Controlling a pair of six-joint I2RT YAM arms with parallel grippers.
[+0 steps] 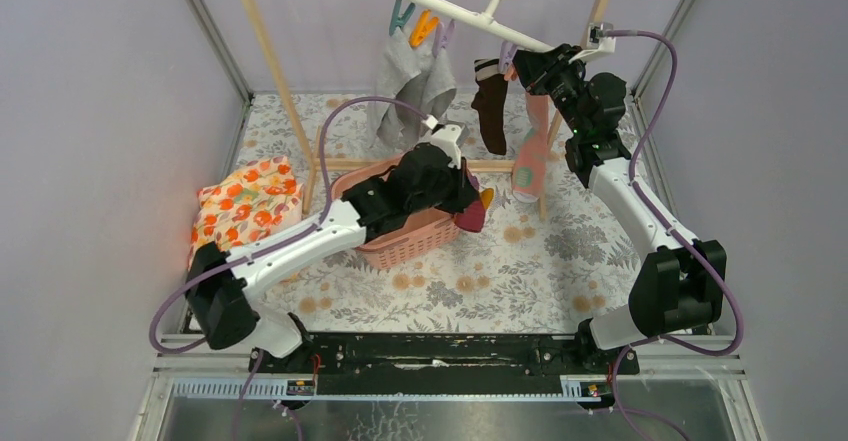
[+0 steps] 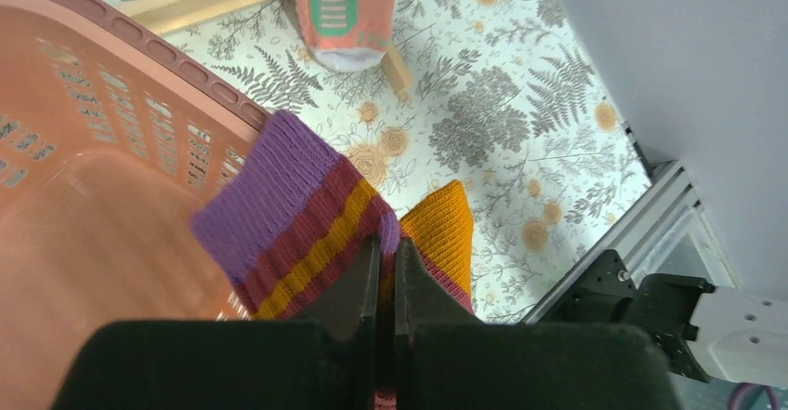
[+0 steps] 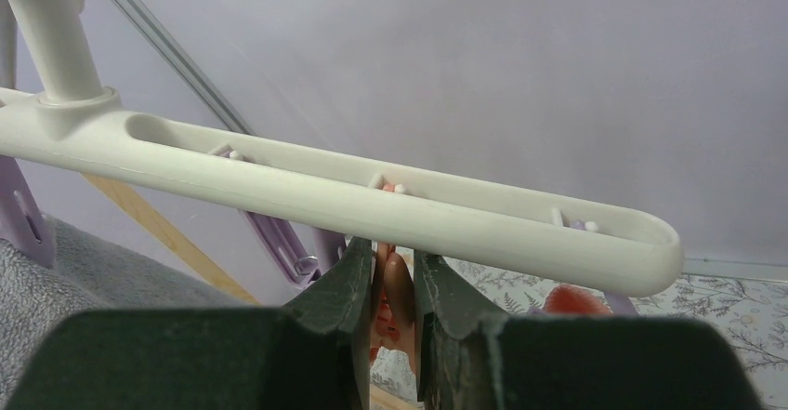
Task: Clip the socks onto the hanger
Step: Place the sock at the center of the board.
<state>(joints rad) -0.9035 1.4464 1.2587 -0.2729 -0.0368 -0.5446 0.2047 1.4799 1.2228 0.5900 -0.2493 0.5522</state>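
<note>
My left gripper [image 1: 458, 189] is shut on the purple sock [image 1: 472, 213], which has dark red and orange stripes and an orange toe. It holds the sock just above the right rim of the pink basket [image 1: 410, 246]. In the left wrist view the sock [image 2: 297, 215] is pinched between my closed jaws [image 2: 387, 243]. The white hanger [image 1: 460, 11] hangs tilted from the rack's top rail. My right gripper [image 1: 520, 66] is up under its right end, shut on an orange clip [image 3: 398, 289] below the bar [image 3: 325, 191].
A grey towel, a dark brown sock [image 1: 490, 111] and a long pink sock [image 1: 530, 156] hang from the hanger. The wooden rack frame [image 1: 270, 61] stands behind the basket [image 2: 111, 150]. A floral cloth [image 1: 245, 201] lies at the left.
</note>
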